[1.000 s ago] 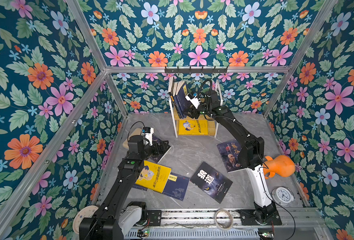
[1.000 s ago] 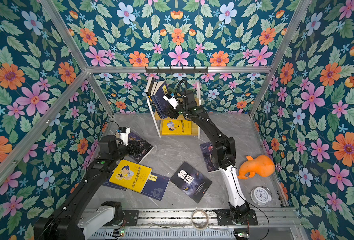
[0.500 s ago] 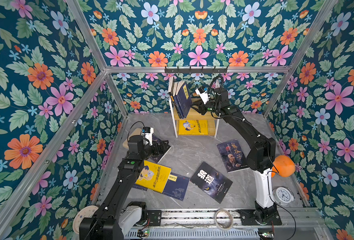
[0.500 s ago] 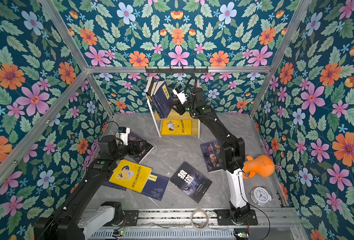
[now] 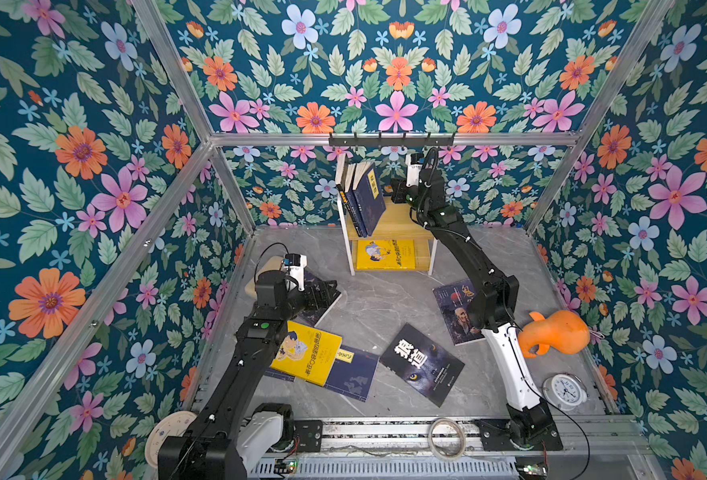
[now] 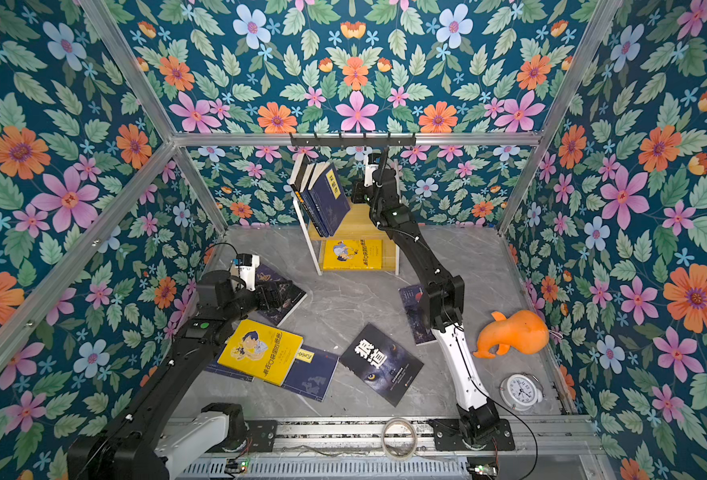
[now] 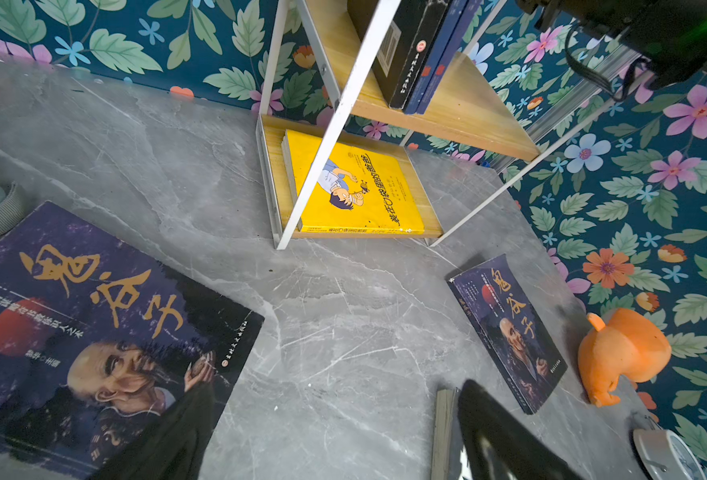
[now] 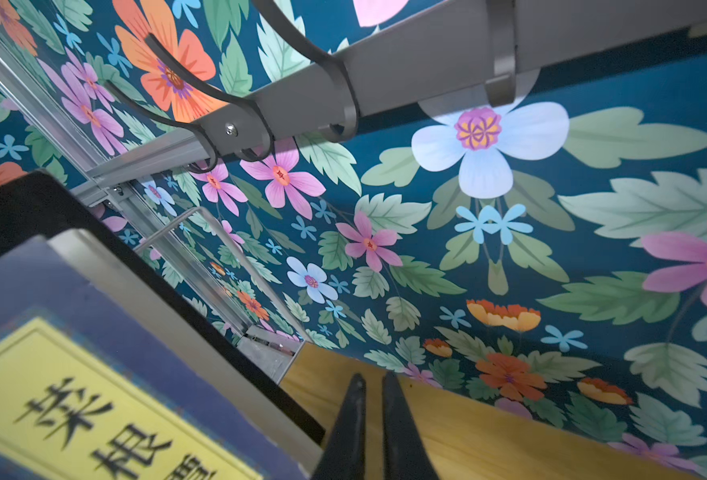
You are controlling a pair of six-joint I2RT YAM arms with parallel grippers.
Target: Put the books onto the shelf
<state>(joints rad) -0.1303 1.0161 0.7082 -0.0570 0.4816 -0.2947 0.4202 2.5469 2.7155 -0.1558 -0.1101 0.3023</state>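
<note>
Two robot arms (image 5: 239,365), one shelf (image 5: 401,216) holding about four upright books (image 5: 370,199) and one flat yellow book (image 5: 385,254), at least five more books (image 5: 422,363) on the floor (image 5: 385,303), one orange plush toy (image 5: 555,332), one clock (image 5: 564,390), one tape roll (image 5: 431,436), one hook rail (image 5: 391,140).

Bright, even light with soft shadows; wrist views blur up close and bend at edges.

Upper shelf (image 5: 397,222) bare right of leaning books (image 5: 366,195); hook rail (image 5: 389,140) overhead; yellow book (image 5: 385,254) fills lower tier.
</note>
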